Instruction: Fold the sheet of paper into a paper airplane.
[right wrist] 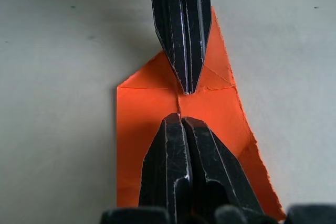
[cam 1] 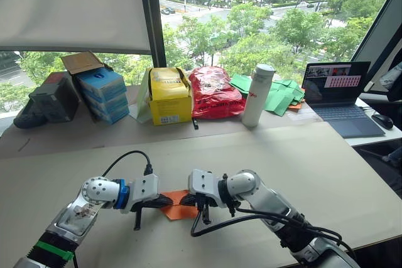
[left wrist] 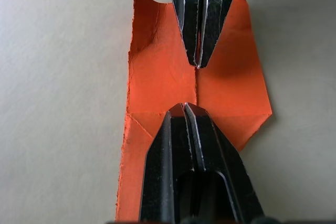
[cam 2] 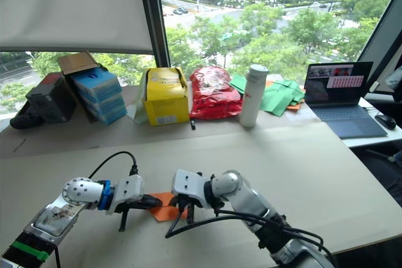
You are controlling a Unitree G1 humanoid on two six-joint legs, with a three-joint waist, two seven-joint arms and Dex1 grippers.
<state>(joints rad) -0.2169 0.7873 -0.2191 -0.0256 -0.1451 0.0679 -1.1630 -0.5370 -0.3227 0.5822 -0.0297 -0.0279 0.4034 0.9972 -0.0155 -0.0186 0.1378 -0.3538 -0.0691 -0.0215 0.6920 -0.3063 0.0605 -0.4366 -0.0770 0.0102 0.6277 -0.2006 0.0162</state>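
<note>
The sheet of paper is a small bright orange folded piece with a centre crease and folded corner flaps. It lies flat on the beige table, near the front edge between my arms. My left gripper is shut, its tips resting on the paper at the crease. From the opposite side, my right gripper is also shut and touches the same crease. The two sets of tips face each other a short gap apart. In the head views the paper shows beneath both grippers.
Along the far side by the window stand blue boxes, a yellow box, a crinkled red plastic bag, a white bottle and green paper pieces. A laptop and a mouse are at the right.
</note>
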